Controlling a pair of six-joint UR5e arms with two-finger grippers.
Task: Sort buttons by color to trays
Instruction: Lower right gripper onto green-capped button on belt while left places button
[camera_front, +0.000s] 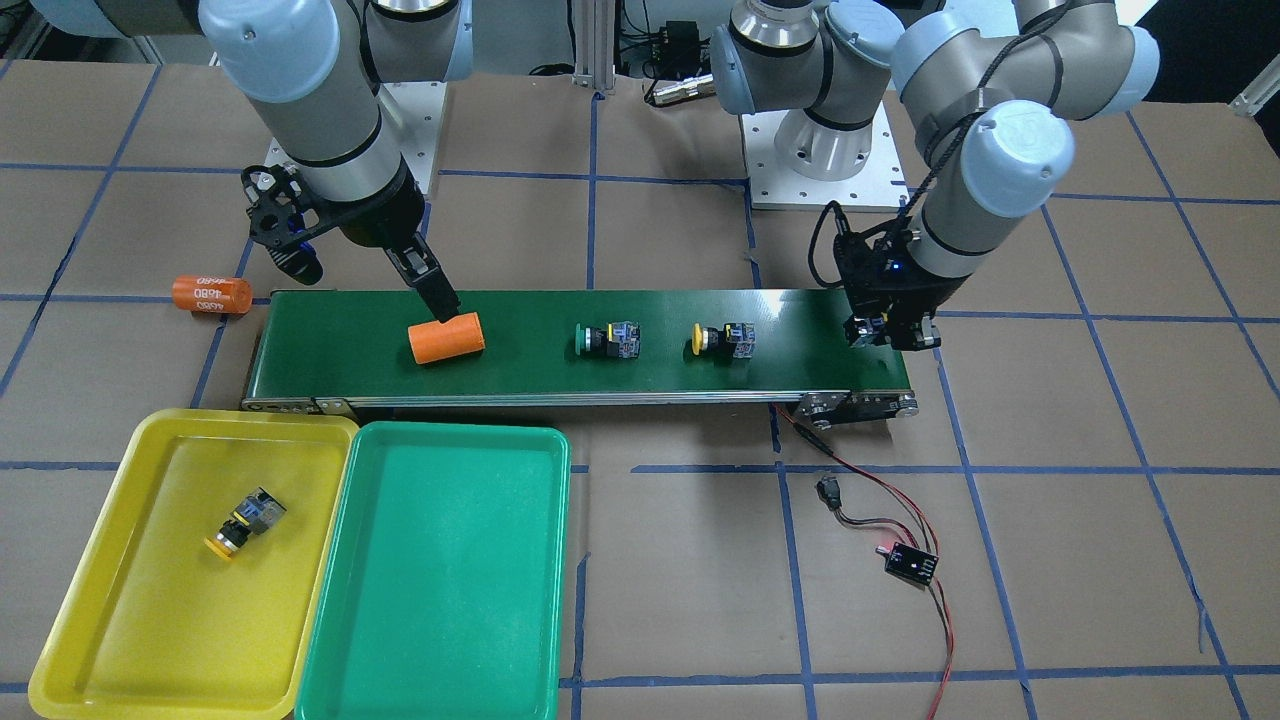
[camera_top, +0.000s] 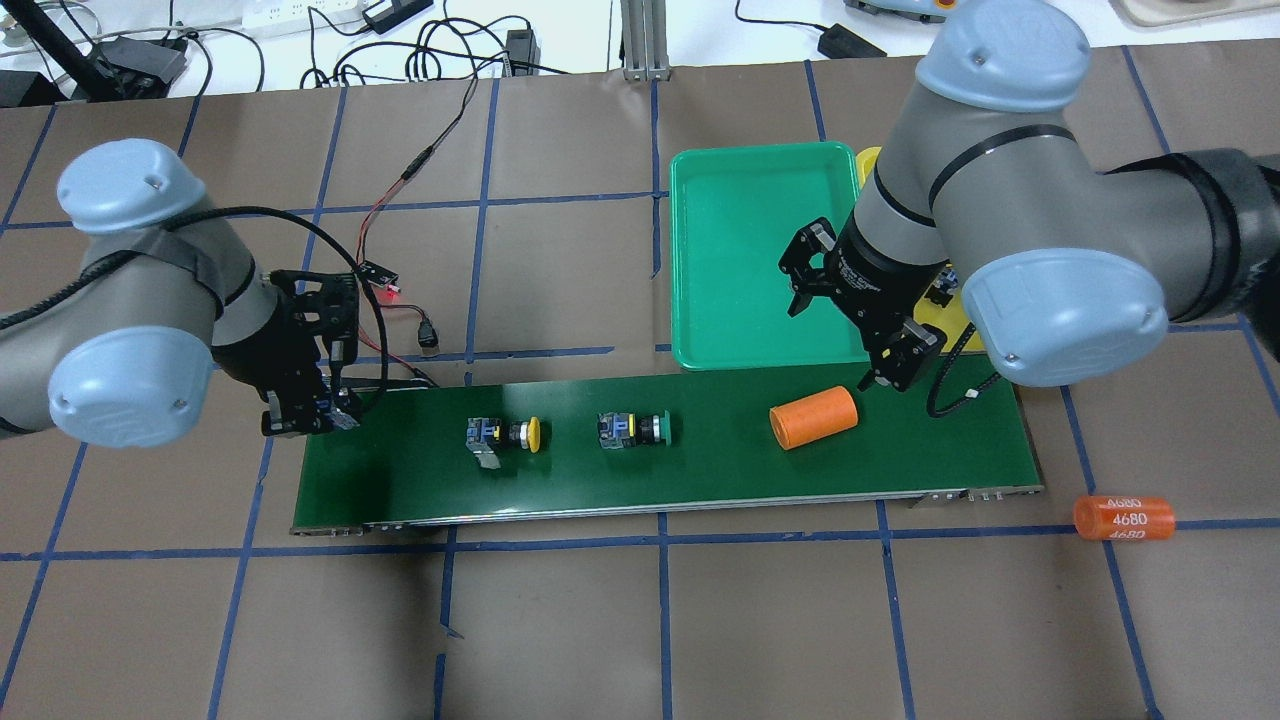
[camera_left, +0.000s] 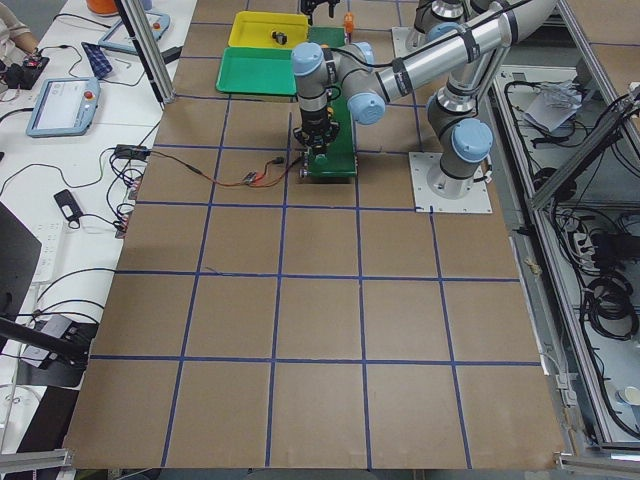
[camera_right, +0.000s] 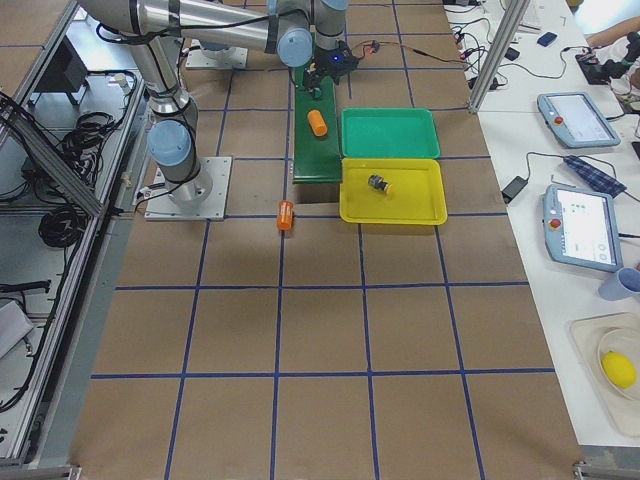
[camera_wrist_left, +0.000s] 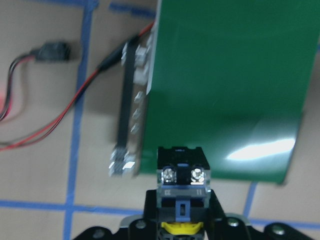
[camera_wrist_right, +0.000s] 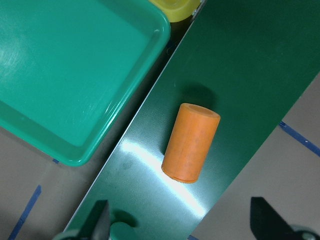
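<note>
One green button (camera_wrist_left: 182, 175) is held tight by the left gripper (camera_wrist_left: 182, 205); lower it softly onto the belt (camera_front: 700, 375). The right gripper (camera_wrist_right: 185, 222) hangs wide open.

Left arm (camera_top: 150, 300) bent down with wrist pointing straight down, left gripper (camera_front: 890, 335) clamped around a green-capped button (camera_wrist_left: 182, 182), while right arm (camera_top: 1000, 200) stretched across at a tilt, right gripper (camera_top: 893, 370) high, fingers spread wide apart, gripping nothing.
</note>
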